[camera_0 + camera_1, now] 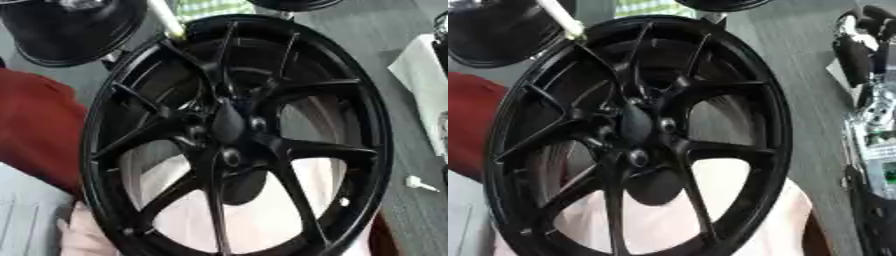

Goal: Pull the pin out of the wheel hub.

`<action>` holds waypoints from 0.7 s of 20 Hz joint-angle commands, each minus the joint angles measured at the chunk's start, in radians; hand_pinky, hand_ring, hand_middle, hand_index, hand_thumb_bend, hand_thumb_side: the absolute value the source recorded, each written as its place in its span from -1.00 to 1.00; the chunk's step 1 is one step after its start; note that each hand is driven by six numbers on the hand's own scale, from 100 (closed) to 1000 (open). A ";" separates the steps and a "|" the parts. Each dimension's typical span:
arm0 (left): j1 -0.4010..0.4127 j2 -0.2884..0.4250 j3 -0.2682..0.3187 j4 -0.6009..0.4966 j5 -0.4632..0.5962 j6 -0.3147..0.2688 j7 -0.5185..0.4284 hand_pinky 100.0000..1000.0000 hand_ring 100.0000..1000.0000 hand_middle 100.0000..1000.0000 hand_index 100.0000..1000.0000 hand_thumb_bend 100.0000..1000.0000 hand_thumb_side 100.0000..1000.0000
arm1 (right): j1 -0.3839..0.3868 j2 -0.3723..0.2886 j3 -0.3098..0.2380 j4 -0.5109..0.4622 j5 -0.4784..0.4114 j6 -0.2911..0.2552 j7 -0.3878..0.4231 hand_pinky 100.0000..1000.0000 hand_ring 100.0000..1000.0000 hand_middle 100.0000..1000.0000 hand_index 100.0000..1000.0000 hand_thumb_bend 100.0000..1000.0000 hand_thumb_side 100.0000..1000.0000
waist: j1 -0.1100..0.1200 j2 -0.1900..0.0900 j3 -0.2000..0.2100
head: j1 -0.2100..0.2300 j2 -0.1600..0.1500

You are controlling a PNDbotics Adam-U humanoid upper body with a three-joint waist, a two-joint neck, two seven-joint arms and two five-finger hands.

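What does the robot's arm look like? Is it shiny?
Only the right hand shows, at the right eye view's right edge: black, rounded fingers, with a silvery metal arm section below it bearing a small green patch. The left hand is not in view.

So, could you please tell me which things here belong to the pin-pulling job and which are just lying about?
Job in hand:
- black wheel and its hub
- right hand, at the right edge
- the pin: I cannot make it out

Lying about:
- second black wheel, top left
- small white thing on the floor, right
- red cloth, left
- white sheet, right
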State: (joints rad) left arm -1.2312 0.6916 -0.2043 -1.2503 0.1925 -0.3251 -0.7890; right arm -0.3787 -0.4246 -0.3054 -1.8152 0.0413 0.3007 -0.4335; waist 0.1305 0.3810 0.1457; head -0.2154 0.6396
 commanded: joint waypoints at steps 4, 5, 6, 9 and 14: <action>0.213 0.245 0.176 -0.044 0.138 0.003 0.110 0.00 -0.17 -0.66 -0.39 -1.00 -0.66 | 0.004 -0.042 -0.034 -0.026 -0.004 0.001 -0.036 0.72 0.91 0.43 0.66 -1.00 0.00 | 0.005 -0.055 0.023 | -0.038 0.005; 0.259 0.267 0.198 -0.038 0.150 0.009 0.127 0.00 -0.16 -0.65 -0.37 -1.00 -0.66 | 0.005 -0.043 -0.037 -0.027 -0.005 0.001 -0.039 0.72 0.91 0.43 0.66 -1.00 -0.01 | 0.004 -0.056 0.026 | -0.041 0.003; 0.302 0.283 0.219 -0.030 0.158 0.012 0.143 0.01 -0.16 -0.62 -0.32 -1.00 -0.66 | 0.005 -0.043 -0.039 -0.028 -0.006 0.001 -0.043 0.72 0.91 0.43 0.66 -1.00 -0.01 | 0.002 -0.056 0.028 | -0.043 0.001; 0.426 0.313 0.271 -0.007 0.146 0.011 0.194 0.08 -0.10 -0.50 -0.21 -1.00 -0.66 | 0.005 -0.043 -0.042 -0.031 -0.008 0.001 -0.048 0.72 0.91 0.43 0.66 -1.00 -0.01 | -0.002 -0.057 0.032 | -0.048 -0.004; 0.607 0.296 0.333 0.001 0.065 -0.013 0.282 0.23 0.11 -0.12 0.27 -1.00 -0.64 | 0.004 -0.040 -0.045 -0.033 -0.011 0.000 -0.054 0.72 0.91 0.43 0.66 -1.00 -0.01 | -0.009 -0.054 0.031 | -0.054 -0.011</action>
State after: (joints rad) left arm -0.6192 0.9488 0.0952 -1.2437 0.2771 -0.3319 -0.5308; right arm -0.3679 -0.4374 -0.3428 -1.8228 0.0353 0.3020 -0.4827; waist 0.1302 0.3691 0.1744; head -0.2664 0.6399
